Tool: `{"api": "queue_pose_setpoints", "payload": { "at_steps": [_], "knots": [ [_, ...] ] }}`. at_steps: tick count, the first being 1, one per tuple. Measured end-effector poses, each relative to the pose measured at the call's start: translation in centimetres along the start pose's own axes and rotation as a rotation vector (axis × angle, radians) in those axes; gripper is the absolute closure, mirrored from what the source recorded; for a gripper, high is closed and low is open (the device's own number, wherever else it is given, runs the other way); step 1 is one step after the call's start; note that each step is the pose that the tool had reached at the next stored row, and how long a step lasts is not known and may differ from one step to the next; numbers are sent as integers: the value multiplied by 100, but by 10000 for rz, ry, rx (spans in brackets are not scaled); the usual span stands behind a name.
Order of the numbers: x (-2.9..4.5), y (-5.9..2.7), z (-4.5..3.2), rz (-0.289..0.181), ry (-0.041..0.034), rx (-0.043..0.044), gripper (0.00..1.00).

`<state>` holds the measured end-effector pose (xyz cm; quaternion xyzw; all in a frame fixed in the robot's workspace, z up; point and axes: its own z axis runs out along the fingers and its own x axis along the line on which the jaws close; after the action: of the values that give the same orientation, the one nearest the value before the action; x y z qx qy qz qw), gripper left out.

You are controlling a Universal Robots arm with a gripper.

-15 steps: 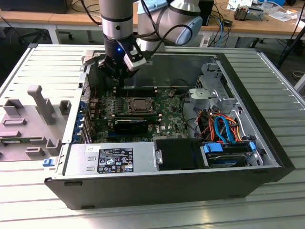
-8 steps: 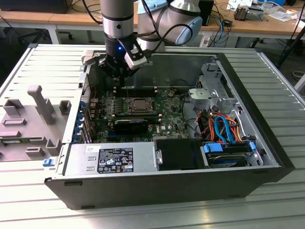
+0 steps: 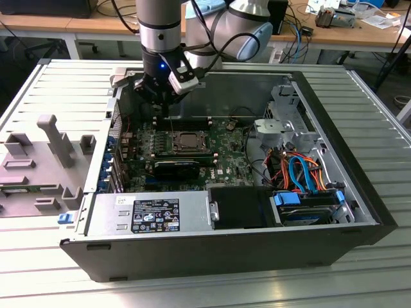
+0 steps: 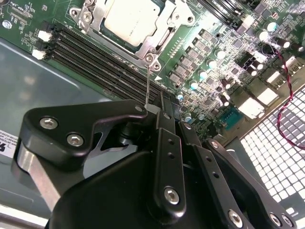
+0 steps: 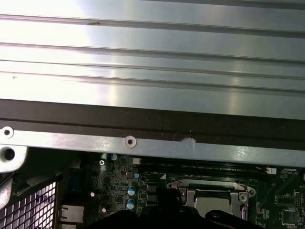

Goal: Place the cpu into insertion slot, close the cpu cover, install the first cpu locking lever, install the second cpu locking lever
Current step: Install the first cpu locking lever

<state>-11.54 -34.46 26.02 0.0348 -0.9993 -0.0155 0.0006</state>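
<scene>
The arm reaches down into the open computer case (image 3: pixel 359 212), which lies on its side on the slatted metal worktop (image 3: pixel 385 102). In the exterior view the hand (image 3: pixel 160 106) hangs low over the green motherboard (image 3: pixel 225 163), just beyond the insertion slot (image 3: pixel 191 142) and slightly toward that view's left of it.

In the second wrist view the cpu (image 4: pixel 129 20) already sits in the slot, its pale metal top showing through the square window of the cpu cover (image 4: pixel 153 42), which lies flat around it. A thin wire locking lever (image 4: pixel 147 83) runs from the corner of the cover straight toward the hand (image 4: pixel 153 110), and its far end disappears right at the tips of the black fingers (image 4: pixel 167 119). The fingers look drawn together there; they seem to pinch the lever's end, though the contact itself is too fine to be sure of.

The relation that matters is this line: the lever's long axis points from the socket corner to the hand, crossing the long black memory slots (image 4: pixel 95 62) that lie between the hand and the socket.
</scene>
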Motion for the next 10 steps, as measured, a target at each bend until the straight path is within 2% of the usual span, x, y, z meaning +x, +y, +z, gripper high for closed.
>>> {"api": "queue_pose_setpoints", "payload": {
  "at_steps": [10],
  "knots": [
    [-20,-1,3,0,1,1,89]
  ]
}}
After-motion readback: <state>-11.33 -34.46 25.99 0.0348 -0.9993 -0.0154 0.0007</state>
